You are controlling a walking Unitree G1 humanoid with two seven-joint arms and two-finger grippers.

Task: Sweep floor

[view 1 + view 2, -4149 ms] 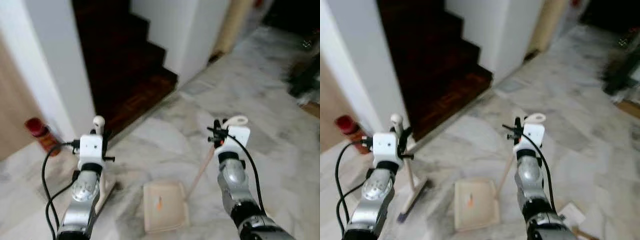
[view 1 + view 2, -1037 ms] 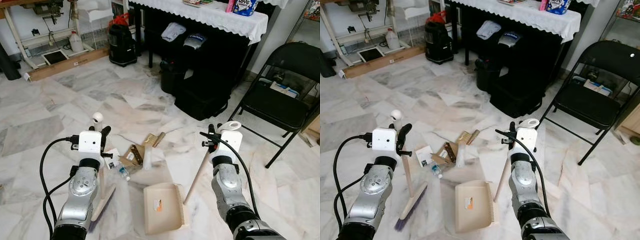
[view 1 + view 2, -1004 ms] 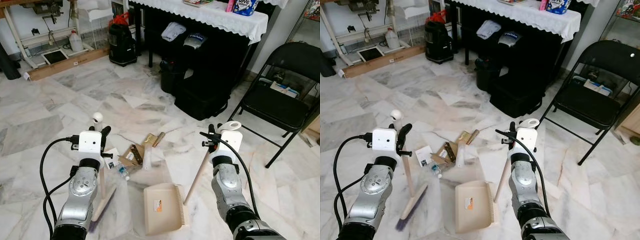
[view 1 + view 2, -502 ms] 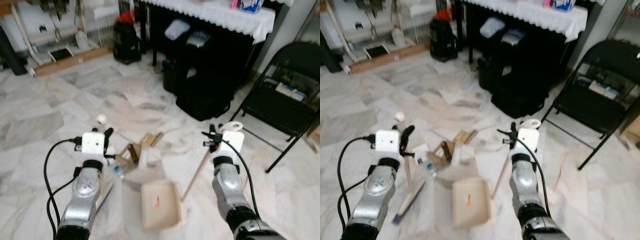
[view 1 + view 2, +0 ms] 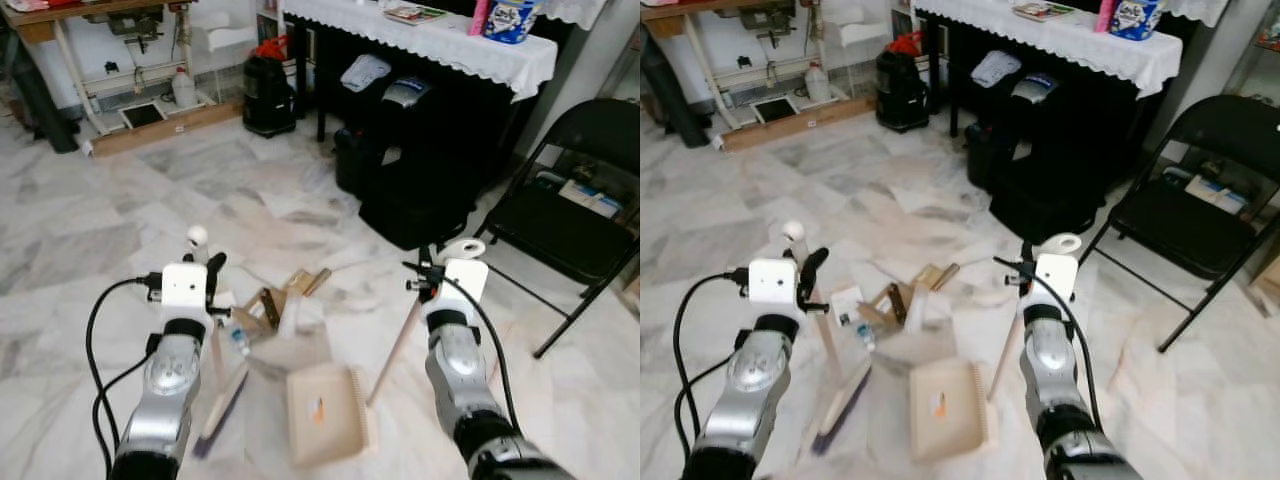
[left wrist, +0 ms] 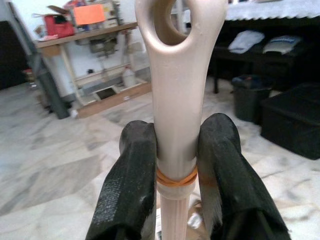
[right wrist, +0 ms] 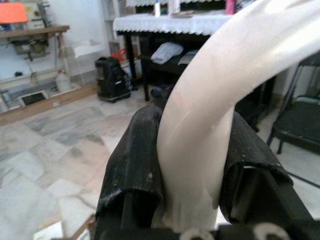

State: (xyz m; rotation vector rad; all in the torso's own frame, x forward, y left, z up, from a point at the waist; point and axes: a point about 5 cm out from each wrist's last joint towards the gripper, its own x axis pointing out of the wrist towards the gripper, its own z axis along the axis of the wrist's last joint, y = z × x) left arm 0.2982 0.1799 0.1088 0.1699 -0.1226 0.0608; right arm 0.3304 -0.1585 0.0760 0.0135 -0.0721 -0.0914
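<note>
Marble floor, left gripper clamping broom, right gripper clamping dustpan

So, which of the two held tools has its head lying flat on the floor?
The dustpan, held by the right gripper. The left gripper's broom stands on its bristles.

A pale marble floor is spreading across the room, veined grey and tan. At twelve o'clock a dark table is standing under a white scalloped cloth, with black bags sitting beneath it. At two o'clock a black folding chair is standing. At eleven o'clock a white-legged workbench is lining the wall, a black vacuum cleaner just beside it.
</note>
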